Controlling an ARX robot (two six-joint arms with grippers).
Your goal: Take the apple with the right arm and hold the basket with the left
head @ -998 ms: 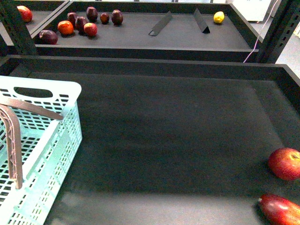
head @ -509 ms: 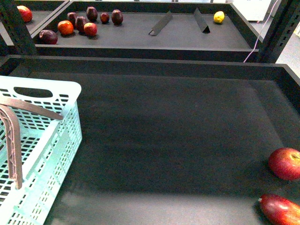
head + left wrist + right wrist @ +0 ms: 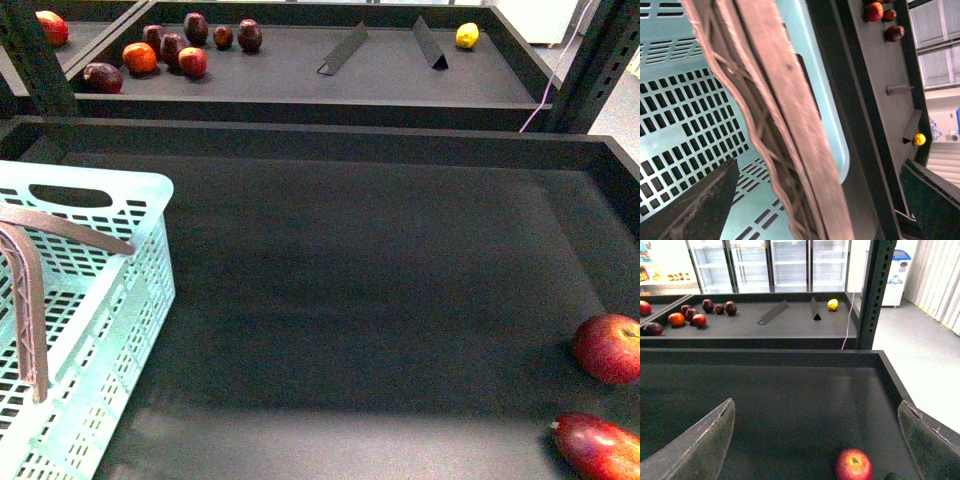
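At the right edge of the dark shelf (image 3: 380, 300), near its front right corner, sits the apple (image 3: 610, 348). It is round and red with a bit of yellow. A longer, darker red fruit (image 3: 600, 447) lies just beside it, closer to the front edge. I think the apple is on that side so the right arm can reach it easily. The right gripper (image 3: 816, 405) hangs over the shelf with its jaws wide open and nothing in them. The apple shows between the two fingers, so the gripper looks lined up with it, but it is not touching it.

At the front left corner of the shelf stands the light blue basket (image 3: 120, 330). It is full of little holes, and a brown handle (image 3: 32, 320) arches over its top. The left gripper (image 3: 818, 167) is over the basket with its jaws wide open too. The handle runs between the fingers, but they are not squeezing it. I think the gripper waits there so it can close on the handle and keep the basket from sliding.

The shelf is black and flat with a raised rim all round. Behind it is a second shelf (image 3: 280, 75) with small dark and red fruits (image 3: 172, 48) near its left end and a yellow lemon (image 3: 467, 37) near its right end. Far back stand tall glass-door fridges (image 3: 790, 265) on a grey floor (image 3: 920, 350).
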